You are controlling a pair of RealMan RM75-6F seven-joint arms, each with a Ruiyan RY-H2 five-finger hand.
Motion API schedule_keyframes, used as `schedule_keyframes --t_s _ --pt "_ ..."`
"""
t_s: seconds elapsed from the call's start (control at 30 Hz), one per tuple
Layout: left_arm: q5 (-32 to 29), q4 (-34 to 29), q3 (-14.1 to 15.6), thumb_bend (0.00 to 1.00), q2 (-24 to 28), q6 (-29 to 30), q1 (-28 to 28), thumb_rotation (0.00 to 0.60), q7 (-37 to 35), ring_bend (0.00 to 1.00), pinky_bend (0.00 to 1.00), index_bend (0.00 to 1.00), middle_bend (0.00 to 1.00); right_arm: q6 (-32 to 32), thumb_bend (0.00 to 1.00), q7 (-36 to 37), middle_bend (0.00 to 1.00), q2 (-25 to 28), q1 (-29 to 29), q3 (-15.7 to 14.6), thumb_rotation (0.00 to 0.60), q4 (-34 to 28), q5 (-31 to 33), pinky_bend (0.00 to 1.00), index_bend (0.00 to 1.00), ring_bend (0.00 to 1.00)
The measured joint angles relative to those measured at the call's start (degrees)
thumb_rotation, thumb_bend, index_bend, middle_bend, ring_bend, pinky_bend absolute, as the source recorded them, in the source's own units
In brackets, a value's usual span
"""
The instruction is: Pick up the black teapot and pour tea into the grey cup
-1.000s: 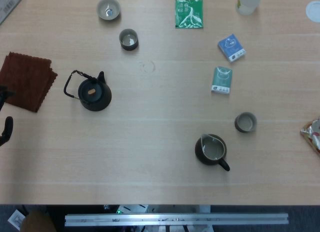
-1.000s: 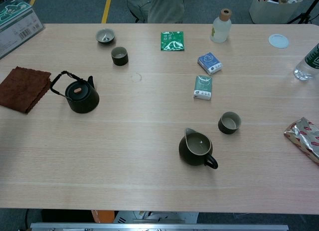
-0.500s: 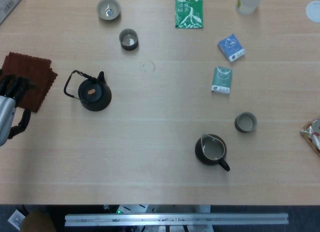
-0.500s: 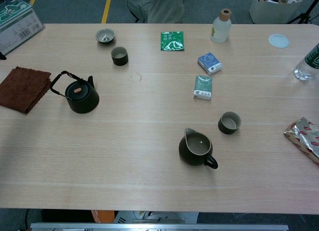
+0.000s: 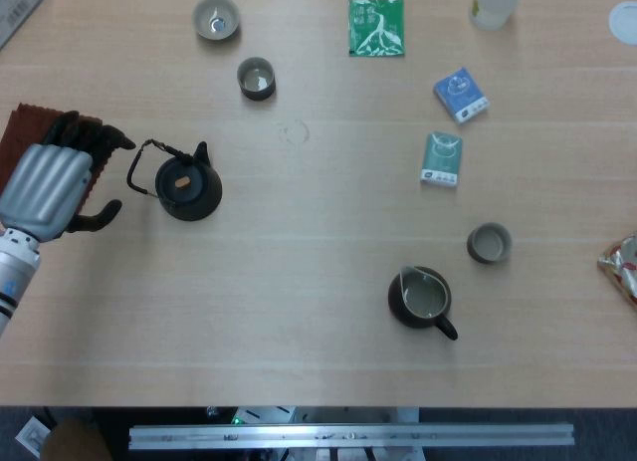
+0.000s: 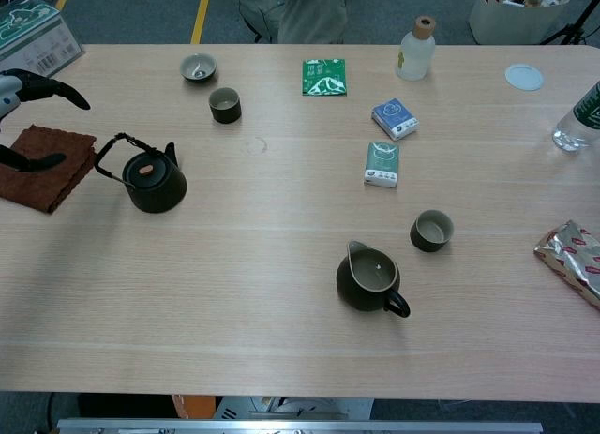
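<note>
Teapot approach, left hand lining up on the handle

Left hand (image 5: 52,187) hovers empty at the table's left edge, fingers spread, thumb apart, over the brown cloth (image 6: 37,162), just beside the black teapot (image 5: 187,184). Its wire handle (image 5: 141,165) leans toward that hand, presumably the reason for this side approach. Grey cup (image 5: 216,19) waits far-left, well apart. Right hand is out of sight in both views.

Left hand (image 5: 50,187) at far left, fingers spread, thumb apart, holding nothing; right hand unseen
</note>
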Motion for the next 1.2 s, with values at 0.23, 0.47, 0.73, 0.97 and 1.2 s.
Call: schedule_keyframes --t_s 0.23,0.47,0.73,0.97,1.2 --pt "-4.7 1.6 -1.2 0.22 -2.6 -5.3 -4.1 0.385 1.6 0.16 0.07 0.23 0.25 -0.5 0.35 0.6 0.32 -1.0 0.5 -0.1 0.600 1.1 0.2 0.22 0.30 0.21" --pt "-10.9 5.0 -2.4 0.20 -5.6 -8.8 -7.3 0.335 4.4 0.17 0.07 0.25 0.28 -0.9 0.35 1.0 0.32 -1.3 0.6 -0.2 0.600 1.9 1.2 0.23 0.30 0.21" --pt "-16.7 9.1 -2.4 0.20 -8.4 -12.1 -10.2 0.333 8.0 0.17 0.07 0.25 0.28 -1.3 0.35 1.5 0.32 -1.8 0.6 -0.3 0.600 2.6 1.8 0.22 0.30 0.21" --pt "-23.0 10.8 -1.3 0.20 -10.2 -12.6 -12.1 0.332 15.9 0.18 0.07 0.25 0.29 -1.5 0.35 2.1 0.32 -1.9 0.6 -0.4 0.600 3.4 2.3 0.23 0.30 0.21" --pt "-27.7 10.6 0.0 0.20 -11.1 -12.7 -14.1 0.338 20.3 0.18 0.07 0.26 0.30 -1.6 0.35 2.9 0.32 -2.2 0.6 -0.6 0.600 4.2 2.6 0.22 0.30 0.21"
